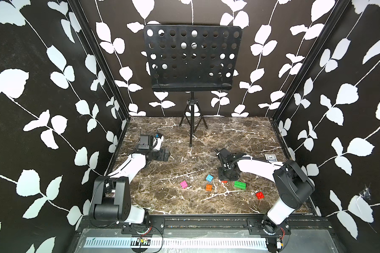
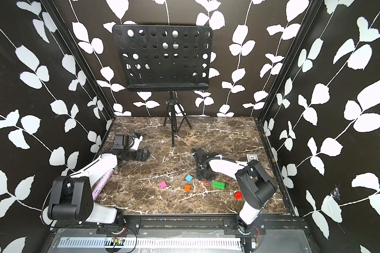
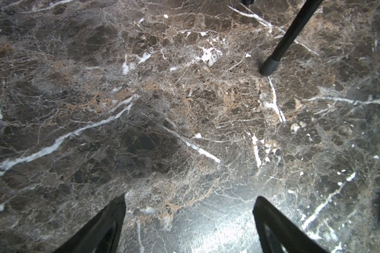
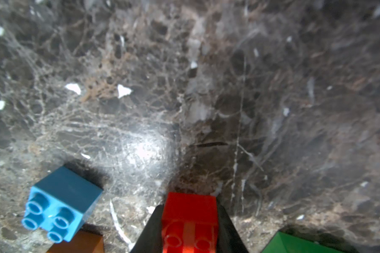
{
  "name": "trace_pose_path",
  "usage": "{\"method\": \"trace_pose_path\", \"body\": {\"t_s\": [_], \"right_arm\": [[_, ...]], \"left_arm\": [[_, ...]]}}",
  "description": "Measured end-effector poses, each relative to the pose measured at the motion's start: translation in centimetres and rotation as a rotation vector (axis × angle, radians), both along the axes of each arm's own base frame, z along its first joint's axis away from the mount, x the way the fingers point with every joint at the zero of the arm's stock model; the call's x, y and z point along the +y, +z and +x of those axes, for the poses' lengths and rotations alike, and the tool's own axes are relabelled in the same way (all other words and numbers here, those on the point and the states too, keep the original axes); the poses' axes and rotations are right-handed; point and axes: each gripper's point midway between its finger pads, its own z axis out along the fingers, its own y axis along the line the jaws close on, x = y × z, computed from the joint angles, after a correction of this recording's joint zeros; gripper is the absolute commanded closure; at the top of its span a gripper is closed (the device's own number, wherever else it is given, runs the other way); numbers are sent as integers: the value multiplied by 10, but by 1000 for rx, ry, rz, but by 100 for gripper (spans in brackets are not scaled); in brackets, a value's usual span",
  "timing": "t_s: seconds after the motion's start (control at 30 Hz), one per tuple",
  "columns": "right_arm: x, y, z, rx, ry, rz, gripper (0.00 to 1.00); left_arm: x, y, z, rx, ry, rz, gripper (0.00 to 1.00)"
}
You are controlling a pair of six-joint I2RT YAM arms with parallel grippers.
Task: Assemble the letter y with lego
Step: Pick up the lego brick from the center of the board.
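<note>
Loose lego lies on the marble table: a pink brick, a blue brick, an orange brick, a longer green brick and a red brick. My right gripper points down between blue and green, shut on a red-orange brick low at the table. The blue brick sits beside it. My left gripper hangs open over bare marble at the far left, away from the bricks. No letter y is in view.
A black music stand rises at the back, and one tripod foot is near the left gripper. A card box lies behind the right arm. A sparkly purple roll lies along the left arm. Patterned walls close three sides.
</note>
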Motion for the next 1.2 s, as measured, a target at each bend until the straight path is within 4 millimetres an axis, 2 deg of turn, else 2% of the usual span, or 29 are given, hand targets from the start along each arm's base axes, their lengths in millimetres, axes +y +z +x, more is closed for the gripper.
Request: {"method": "trace_pose_path", "body": {"t_s": [0.07, 0.17, 0.37, 0.47, 0.6, 0.73, 0.93, 1.2], "right_arm": [[1, 3, 0, -14, 30, 0, 71], [8, 19, 2, -75, 149, 24, 72], [35, 78, 1, -290, 602, 73, 76], [45, 89, -11, -353, 873, 61, 81], [50, 80, -33, -305, 1156, 31, 85], [63, 70, -43, -241, 1318, 29, 86], [79, 52, -55, -162, 1430, 54, 87], [80, 30, -62, -78, 1446, 42, 86]], "left_arm": [[0, 0, 0, 0, -1, -2, 7], [-3, -1, -1, 0, -10, -13, 8], [-7, -8, -7, 9, -38, -30, 7], [-8, -9, -11, 7, -52, -30, 7], [-10, -6, -14, -11, -71, -30, 7], [-10, 0, -13, -32, -81, -29, 6], [-11, 2, -13, -43, -90, -28, 6], [-12, 2, -13, -44, -96, -29, 6]]}}
